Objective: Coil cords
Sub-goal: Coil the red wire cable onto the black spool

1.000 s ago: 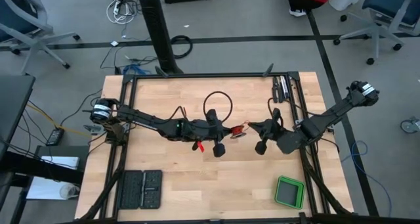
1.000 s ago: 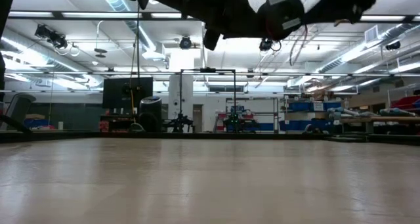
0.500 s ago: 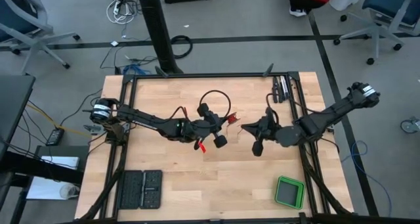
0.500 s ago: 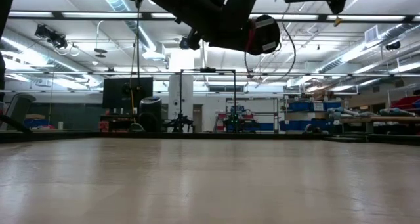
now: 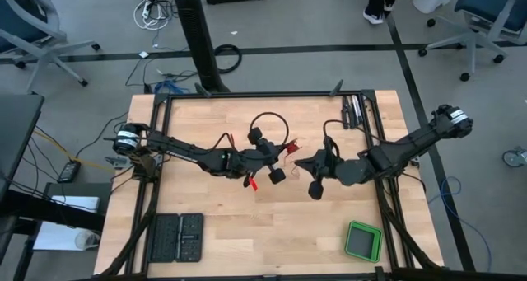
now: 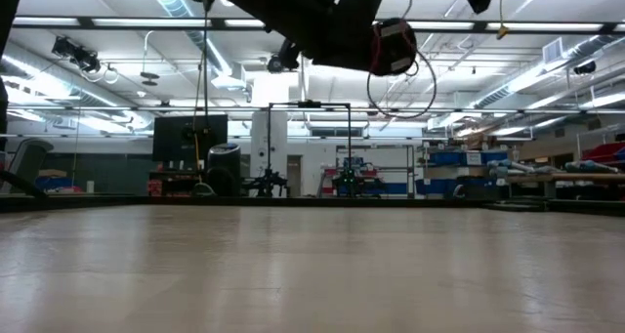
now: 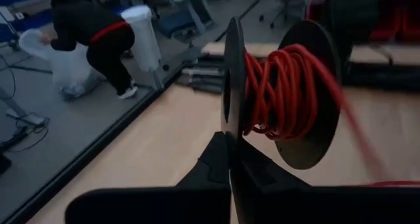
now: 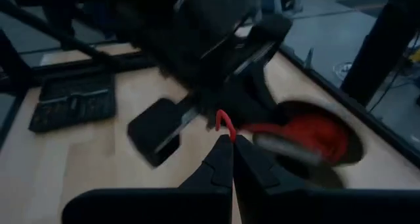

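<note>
1. The left gripper (image 7: 230,145) has its jaws clamped on the rim of a dark spool (image 7: 298,96), held up over the middle of the table (image 5: 247,231).
2. The right gripper (image 8: 228,142) has its jaws pressed together on the free end of the red cord (image 8: 223,121), just beside the spool and the left gripper.
3. The cord (image 7: 279,89) sits mostly on the spool: many red turns are bunched around the hub between the two discs. A short run leads off from the spool towards the right gripper.
4. Judged from this, the winding looks well along. What seems left is the last short stretch of cord and its end, which is not yet tucked in. The turns lie unevenly, so they may need tidying.
5. From above, the right gripper (image 5: 298,161) has moved in towards the left gripper (image 5: 277,153) since a second ago; the gap between the two has narrowed.
6. The left arm has pulled back a little from its place a second ago, and the black cable loop above it looks smaller.
7. At table height, the spool (image 6: 394,48) now hangs about as high as before.
</note>
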{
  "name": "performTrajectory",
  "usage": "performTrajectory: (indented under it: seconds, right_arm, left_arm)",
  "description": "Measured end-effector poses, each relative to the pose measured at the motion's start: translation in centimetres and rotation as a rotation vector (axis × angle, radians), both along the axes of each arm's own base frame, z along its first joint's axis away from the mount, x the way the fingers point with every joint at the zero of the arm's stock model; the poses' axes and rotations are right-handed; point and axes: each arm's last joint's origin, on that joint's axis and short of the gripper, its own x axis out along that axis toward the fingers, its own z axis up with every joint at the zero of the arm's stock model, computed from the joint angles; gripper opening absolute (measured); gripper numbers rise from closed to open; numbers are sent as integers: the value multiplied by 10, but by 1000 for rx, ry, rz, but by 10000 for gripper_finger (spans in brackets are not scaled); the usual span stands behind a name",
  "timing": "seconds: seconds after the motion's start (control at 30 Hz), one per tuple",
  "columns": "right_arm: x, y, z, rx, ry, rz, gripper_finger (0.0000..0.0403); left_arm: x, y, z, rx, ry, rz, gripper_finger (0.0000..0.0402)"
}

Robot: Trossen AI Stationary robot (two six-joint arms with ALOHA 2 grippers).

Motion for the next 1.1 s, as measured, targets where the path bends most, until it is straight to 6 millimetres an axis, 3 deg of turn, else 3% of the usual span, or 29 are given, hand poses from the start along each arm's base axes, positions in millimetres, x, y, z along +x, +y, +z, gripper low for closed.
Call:
performTrajectory:
  seconds: [0.2,0.47,0.77,0.9,1.1]
  right_arm:
    - [-12,4,-13,-47,90,-110,0]
    - [-14,6,-18,-44,114,-127,0]
    - [-52,-6,-21,-61,208,-260,0]
    - [-63,-14,-9,-73,176,-286,0]
    - [-70,-19,29,-138,93,-284,0]
  left_arm:
    - [2,-5,5,-4,-52,-56,1]
    - [5,-12,15,-54,-165,-205,1]
    - [5,-19,13,-47,-133,-263,1]
    - [3,-17,6,-3,-35,-252,1]
    - [-1,-9,-9,58,151,-212,1]
